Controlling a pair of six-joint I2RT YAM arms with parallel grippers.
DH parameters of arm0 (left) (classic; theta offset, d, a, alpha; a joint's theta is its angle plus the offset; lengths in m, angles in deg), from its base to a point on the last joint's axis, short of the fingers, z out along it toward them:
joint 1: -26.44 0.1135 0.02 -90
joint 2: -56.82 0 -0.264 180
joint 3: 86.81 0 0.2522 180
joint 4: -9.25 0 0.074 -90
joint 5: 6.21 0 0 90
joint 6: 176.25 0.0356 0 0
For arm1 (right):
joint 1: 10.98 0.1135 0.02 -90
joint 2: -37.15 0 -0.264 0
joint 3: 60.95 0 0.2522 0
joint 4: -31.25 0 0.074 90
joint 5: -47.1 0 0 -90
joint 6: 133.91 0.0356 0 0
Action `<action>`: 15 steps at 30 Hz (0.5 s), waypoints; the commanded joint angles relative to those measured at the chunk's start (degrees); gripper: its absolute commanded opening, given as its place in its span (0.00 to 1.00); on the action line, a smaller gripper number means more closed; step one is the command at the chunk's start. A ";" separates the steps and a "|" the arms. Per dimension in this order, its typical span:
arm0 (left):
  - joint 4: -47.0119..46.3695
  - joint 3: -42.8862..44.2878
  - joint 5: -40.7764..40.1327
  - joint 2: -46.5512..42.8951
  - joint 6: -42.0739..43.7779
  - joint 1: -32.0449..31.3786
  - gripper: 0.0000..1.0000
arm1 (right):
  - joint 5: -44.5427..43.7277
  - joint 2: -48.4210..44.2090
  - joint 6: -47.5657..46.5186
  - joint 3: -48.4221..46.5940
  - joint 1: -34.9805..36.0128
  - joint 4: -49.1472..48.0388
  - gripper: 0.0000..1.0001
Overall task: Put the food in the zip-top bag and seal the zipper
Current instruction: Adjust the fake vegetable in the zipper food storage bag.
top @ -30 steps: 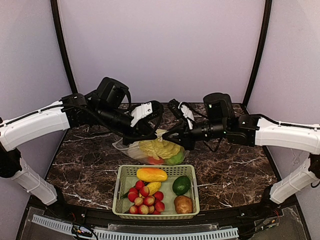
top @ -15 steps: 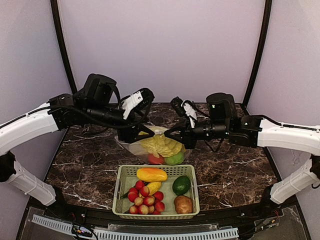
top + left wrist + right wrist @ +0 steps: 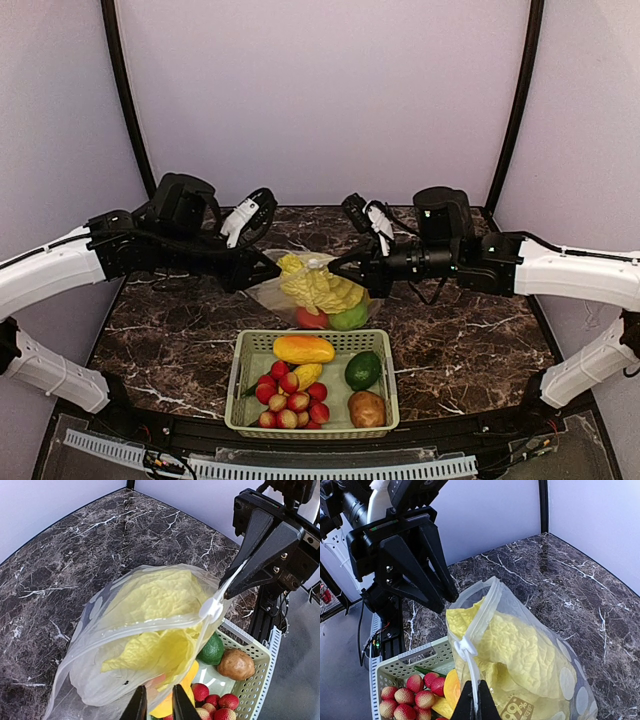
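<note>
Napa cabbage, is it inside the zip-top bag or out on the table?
Inside the zip-top bag: both wrist views show the napa cabbage behind its clear dotted plastic.

A pale green slotted basket [image 3: 310, 431] is sitting at 6 o'clock on the dark marble table [image 3: 170, 340], near its front edge. Inside it, a yellow-orange mango [image 3: 303, 349] is lying across the 12 o'clock side. An avocado [image 3: 362, 370] is resting at 3 o'clock, with a brown potato [image 3: 366, 408] just beside it at 5 o'clock. Red lychees [image 3: 290, 400] are heaping up at 7 o'clock, and a small yellow fruit [image 3: 307, 375] is lying against them near the middle. Plain lilac walls [image 3: 320, 100] are enclosing the table.
</note>
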 commanded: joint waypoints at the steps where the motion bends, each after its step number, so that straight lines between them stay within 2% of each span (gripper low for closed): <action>1: -2.13 -0.46 1.32 -0.18 -3.38 1.33 0.16 | 0.33 -1.08 0.77 0.46 -0.16 -3.58 0.00; 4: -3.88 -0.47 2.99 0.43 -4.72 3.62 0.13 | 0.33 -1.27 0.85 0.59 -0.16 -3.52 0.00; 15: -9.18 -0.96 10.66 4.36 -6.89 4.03 0.07 | -0.02 -0.79 0.70 0.26 -0.17 -3.50 0.00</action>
